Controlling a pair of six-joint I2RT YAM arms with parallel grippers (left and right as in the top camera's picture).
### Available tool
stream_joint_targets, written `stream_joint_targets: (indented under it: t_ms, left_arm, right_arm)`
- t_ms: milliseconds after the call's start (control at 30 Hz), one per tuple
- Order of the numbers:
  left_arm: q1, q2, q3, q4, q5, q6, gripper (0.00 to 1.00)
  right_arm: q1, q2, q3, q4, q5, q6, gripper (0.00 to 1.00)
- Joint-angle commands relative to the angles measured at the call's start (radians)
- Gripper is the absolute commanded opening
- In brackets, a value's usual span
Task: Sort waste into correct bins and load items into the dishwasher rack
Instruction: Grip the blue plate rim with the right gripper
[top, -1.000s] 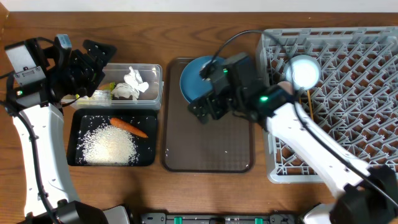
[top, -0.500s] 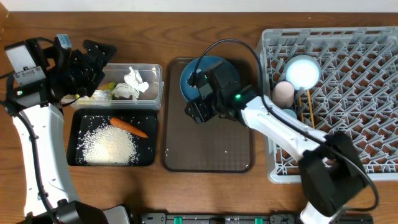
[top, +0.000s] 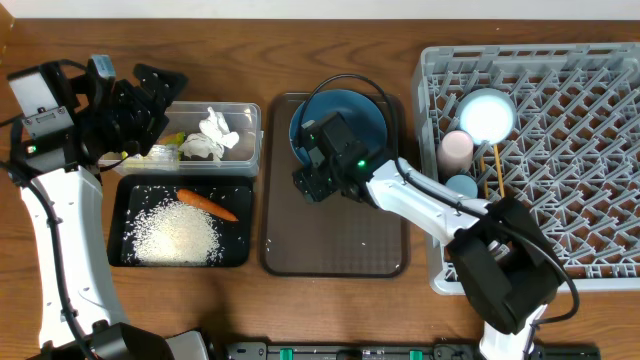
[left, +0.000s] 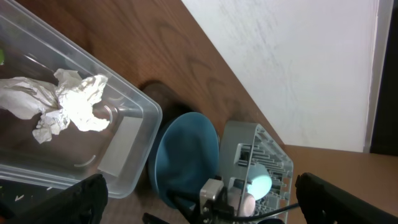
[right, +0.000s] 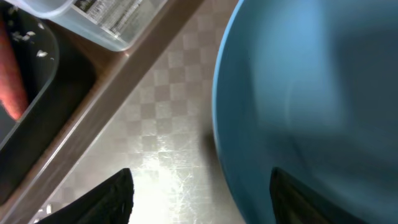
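Overhead: left gripper (top: 140, 105) hangs over the left end of the clear container (top: 250, 150), jaws spread; container holds the crumpled tissue (top: 215, 130) and the yellow-green wrapper (top: 165, 150); black tray (top: 125, 235) just in front of it carries the rice (top: 180, 232) and the carrot (top: 207, 204). Right gripper (top: 322, 170) sits at the lower-left edge of the dark blue plate (top: 350, 115), which lies at the far end of the brown serving tray (top: 335, 245). Grey rack (top: 560, 200) on the right holds the light blue bowl (top: 487, 115), pink cup (top: 457, 148), light blue cup (top: 462, 186) and chopsticks (top: 492, 165).

Left wrist: both fingers (left: 81, 199) at the frame's lower corners, fully apart, nothing between them; tissue in the container below; plate, rack and bowl beyond.

Right wrist: fingers (right: 106, 199) stand well apart; one over the brown tray, the other over the plate; plate rim runs between them; no clamp on it visible, nothing lifted. Carrot and black tray at the left edge; container corner at the top.
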Motion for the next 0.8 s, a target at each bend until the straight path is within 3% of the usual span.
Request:
stream_joint_targets:
  t_ms: [0,133,367,633,767]
  left_arm:
    - [0.003,0.0,-0.003,0.0,-0.002,-0.005,0.98]
    - [0.003,0.0,-0.003,0.0,-0.002,-0.005,0.98]
    - [0.003,0.0,-0.003,0.0,-0.002,-0.005,0.98]
    - [0.003,0.0,-0.003,0.0,-0.002,-0.005,0.98]
    - [0.003,0.0,-0.003,0.0,-0.002,-0.005,0.98]
  right_arm:
    - [0.017,0.033,0.006,0.006,0.06,-0.016,0.71]
    - [0.018,0.046,0.006,0.004,0.078,-0.053,0.68]
    - [0.018,0.046,0.006,0.015,0.081,-0.053,0.37]
    - [0.018,0.046,0.006,0.001,0.084,-0.053,0.27]
    - [0.018,0.046,0.006,-0.004,0.084,-0.053,0.27]
